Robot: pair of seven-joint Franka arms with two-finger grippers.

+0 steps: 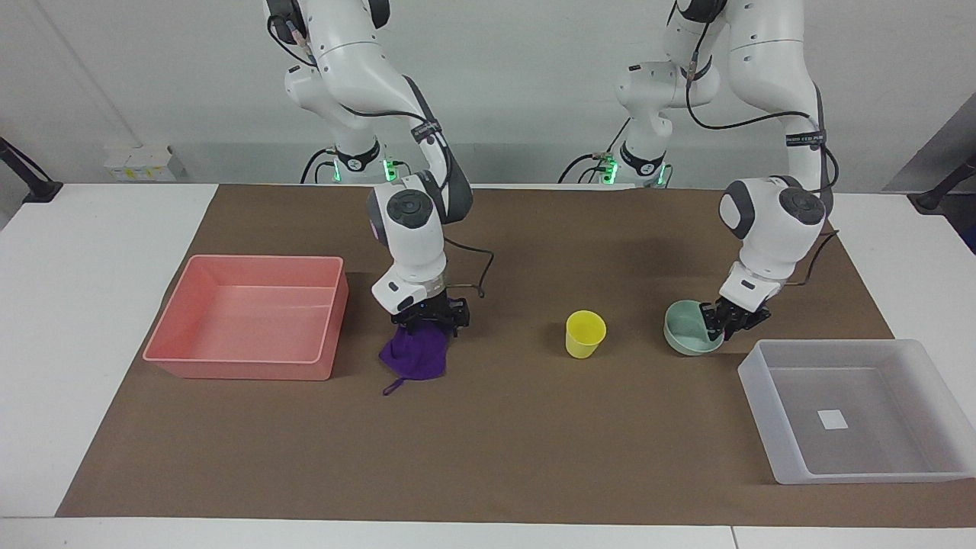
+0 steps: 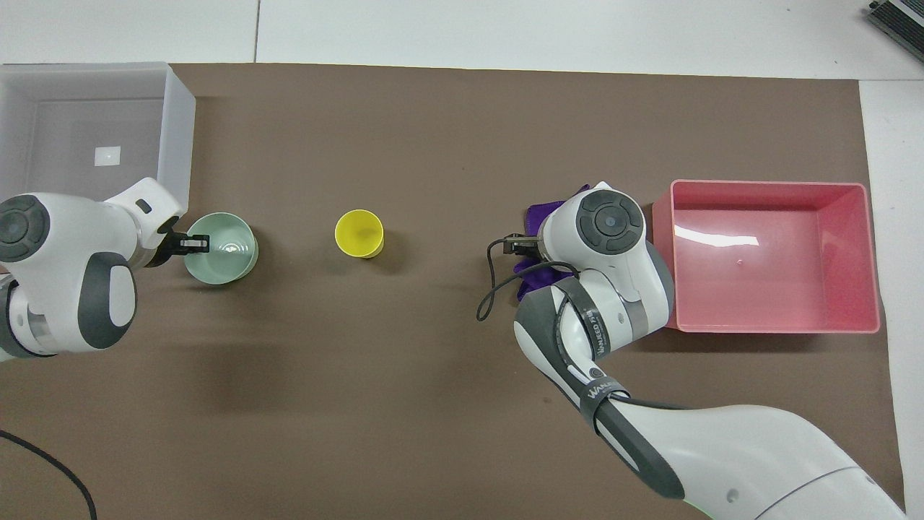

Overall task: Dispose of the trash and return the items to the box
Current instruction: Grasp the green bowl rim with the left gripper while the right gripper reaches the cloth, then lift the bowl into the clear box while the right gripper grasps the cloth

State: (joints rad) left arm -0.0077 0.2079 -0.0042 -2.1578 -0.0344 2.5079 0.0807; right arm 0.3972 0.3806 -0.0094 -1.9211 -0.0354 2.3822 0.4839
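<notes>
The purple cloth point(image 1: 415, 358) lies bunched on the brown mat beside the pink tray. My right gripper point(image 1: 429, 324) is down on the top of the cloth. In the overhead view my right wrist hides part of this gripper, and only the edges of the cloth point(image 2: 538, 214) show. The mint-green bowl point(image 1: 686, 332) sits near the translucent box point(image 1: 770, 412). My left gripper point(image 1: 724, 320) is closing on the bowl's rim at the side toward the left arm's end; it also shows in the overhead view point(image 2: 191, 244) at the bowl point(image 2: 224, 253). The yellow cup point(image 1: 585, 333) stands upright between bowl and cloth.
The pink tray point(image 1: 229, 358) stands at the right arm's end of the mat. The translucent box point(image 2: 177, 137) with its white label lies at the left arm's end, farther from the robots than the bowl. A cable point(image 2: 494, 289) loops off my right wrist.
</notes>
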